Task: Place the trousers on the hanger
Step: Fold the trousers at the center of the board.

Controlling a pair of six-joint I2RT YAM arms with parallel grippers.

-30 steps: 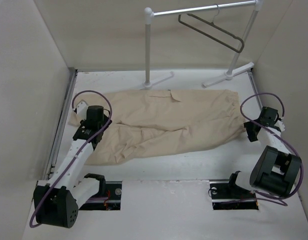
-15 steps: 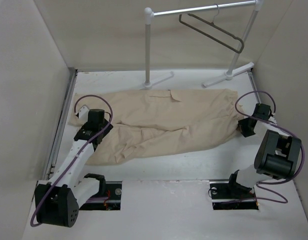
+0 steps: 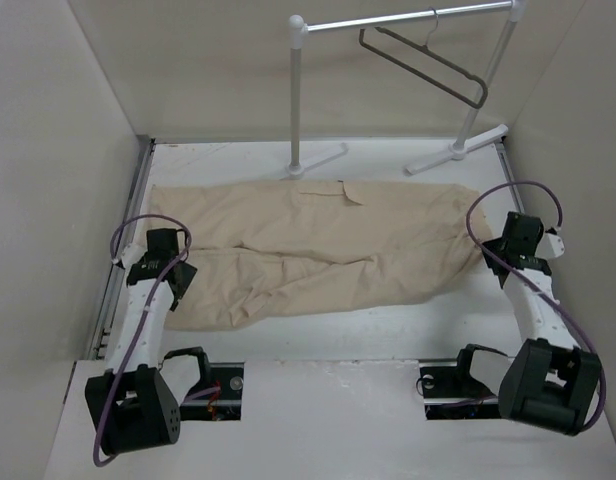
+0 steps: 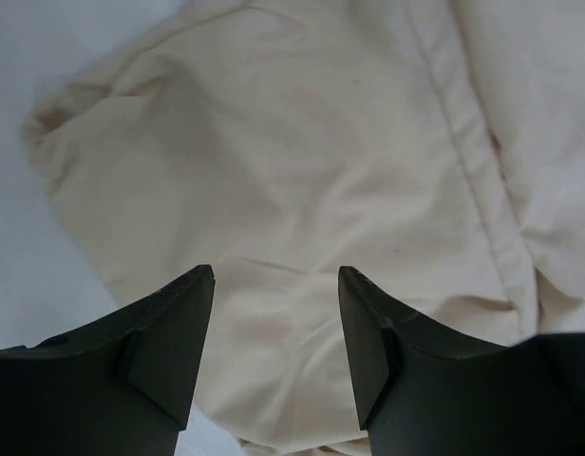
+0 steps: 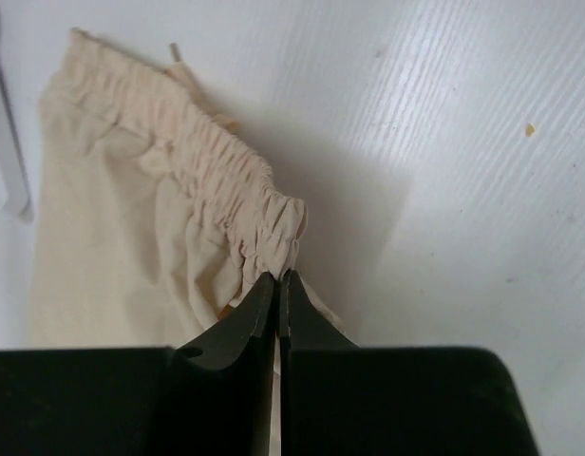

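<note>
The beige trousers [image 3: 318, 245] lie flat across the table, legs to the left and waist to the right. The dark hanger [image 3: 425, 62] hangs by its hook from the rail at the back right, clear of the cloth. My left gripper [image 4: 275, 271] is open just above a leg of the trousers [image 4: 302, 142], near its end, with cloth below the gap. In the top view the left gripper [image 3: 172, 268] is at the trousers' left end. My right gripper [image 5: 280, 275] is shut on the corner of the gathered waistband [image 5: 207, 161], at the right edge of the cloth, where the right gripper [image 3: 496, 250] shows from above.
A white tubular garment rail [image 3: 298, 90] stands at the back, its feet [image 3: 456, 152] on the table just behind the trousers. Tall pale walls [image 3: 68, 180] close in both sides. Two dark cutouts [image 3: 223, 385] sit at the near edge by the arm bases.
The right gripper shut on the waistband corner. The left arm drew back toward the near left, off the middle of the leg, and its jaws widened slightly.
</note>
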